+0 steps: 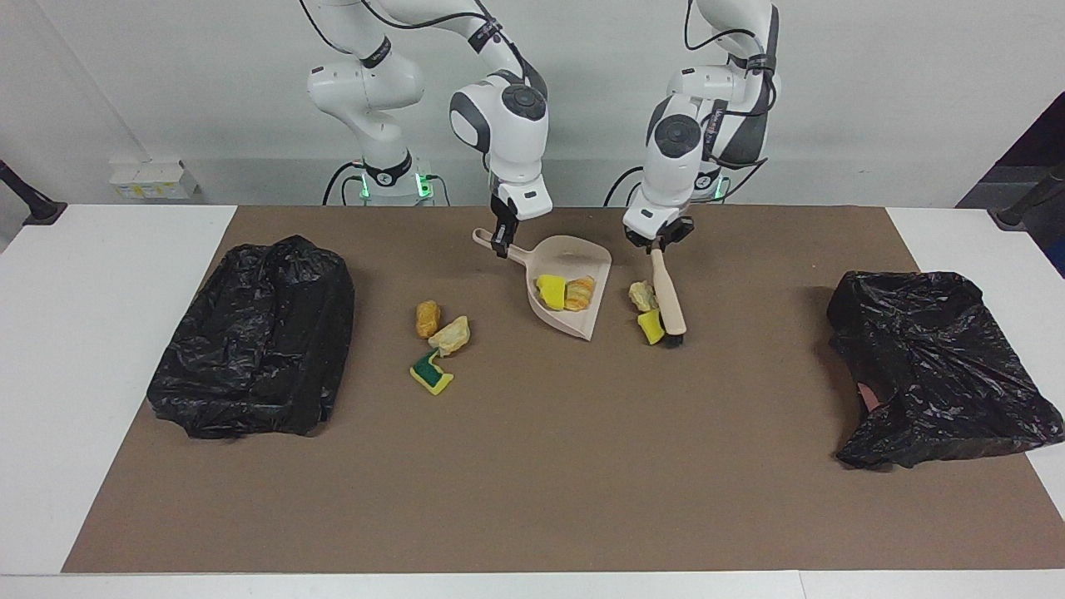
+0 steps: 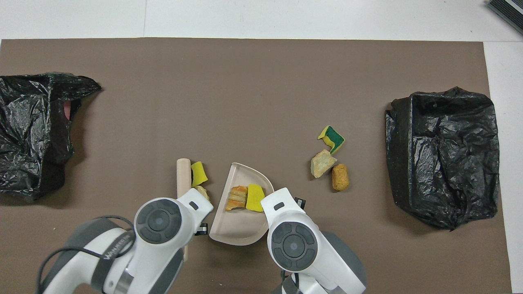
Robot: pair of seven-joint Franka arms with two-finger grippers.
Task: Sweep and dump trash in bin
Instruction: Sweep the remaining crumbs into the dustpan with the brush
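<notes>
A white counter [image 1: 100, 349] is covered by a brown mat [image 1: 549, 466], with two robot arms at one long edge.

The left gripper [image 1: 659, 242] is seen closed on the handle of a hand brush [image 1: 668, 293], its fingers clamped around the beige handle. The brush slants down to the mat, its dark bristles resting there. Two pieces of trash are pressed against the bristle side: a bright yellow sponge bit [image 1: 651, 326], touching the brush near its tip, and a pale crumbly chunk [image 1: 641, 294] just nearer to the robots. Both lie between the brush and the dustpan.

The right gripper [image 1: 500, 241] is seen closed on the handle of a beige dustpan [image 1: 574, 326], its fingers pinched on the handle near its end. The pan rests on the mat near the middle of the counter, with its open lip turned toward the brush. Two pieces are held in the pan, side by side: a yellow sponge piece [image 1: 550, 290] and an orange ridged chunk [image 1: 580, 293].

Three more pieces are grouped on the mat toward the right arm's end: a tan-orange lump [image 1: 427, 318], a pale yellowish chunk [image 1: 450, 334] touching it, and a green-and-yellow sponge piece [image 1: 430, 372] just farther from the robots.

A bin lined with black plastic [image 1: 258, 333] is set at the right arm's end. A second black-bagged bin [image 1: 940, 366] is set at the left arm's end, its opening tipped toward the mat's middle.
</notes>
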